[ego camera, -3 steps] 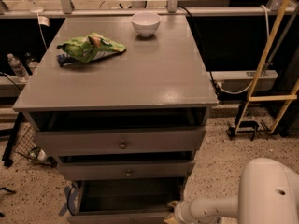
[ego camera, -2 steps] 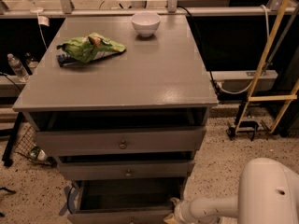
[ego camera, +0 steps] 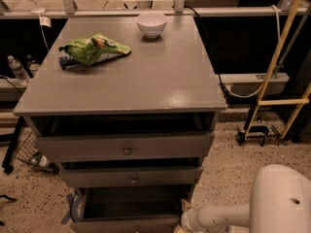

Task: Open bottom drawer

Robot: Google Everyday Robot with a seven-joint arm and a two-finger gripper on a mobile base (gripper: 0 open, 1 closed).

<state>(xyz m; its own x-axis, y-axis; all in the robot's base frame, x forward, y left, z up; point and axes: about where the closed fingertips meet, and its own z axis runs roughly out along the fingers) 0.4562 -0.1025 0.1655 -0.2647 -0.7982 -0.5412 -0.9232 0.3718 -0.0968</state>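
Grey wooden cabinet (ego camera: 146, 79) with 3 drawers, narrow-fronted grey bottom drawer (ego camera: 127, 224) pulled out, dark inside showing, white arm's gripper (ego camera: 184, 221) low by that drawer's right front corner, fully open, white round bowl (ego camera: 151, 24) and crumpled green bag (ego camera: 92, 49) on top.

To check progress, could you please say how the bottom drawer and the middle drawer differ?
The bottom drawer is pulled well out, showing its dark inside; the middle drawer juts only slightly. The claw is at the bottom drawer's right front corner, below the middle drawer. Both have grey fronts.
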